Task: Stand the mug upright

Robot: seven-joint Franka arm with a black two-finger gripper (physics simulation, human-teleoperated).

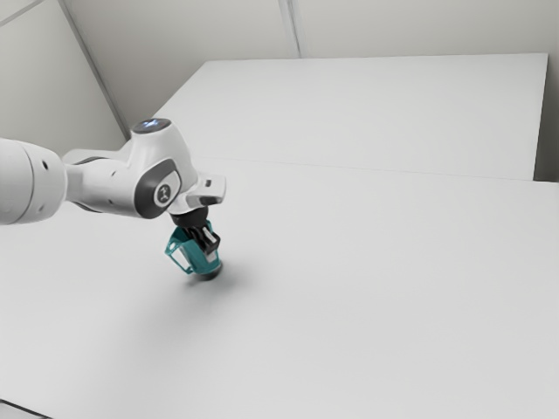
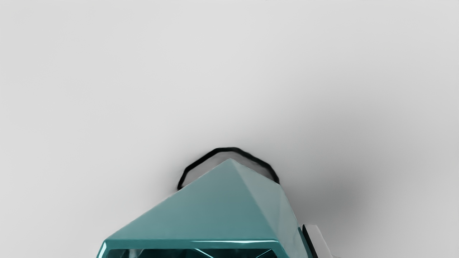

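Note:
The teal mug (image 1: 197, 257) leans on the white table, its dark base low toward the exterior view's right and its handle toward the exterior view's left. My black gripper (image 1: 208, 237) is at its upper part, shut on the mug. In the wrist view the mug (image 2: 211, 215) shows a faceted wall, part of its open mouth, and a black-edged base beyond. My gripper (image 2: 229, 249) holds it there; one fingertip (image 2: 317, 238) lies along the mug's outer wall, while the other is hidden.
The white tabletop (image 1: 376, 288) spreads around the mug. Another pale raised surface (image 1: 367, 105) stands behind it, below light walls. A dark thin edge (image 1: 24, 409) crosses the exterior view's lower left corner.

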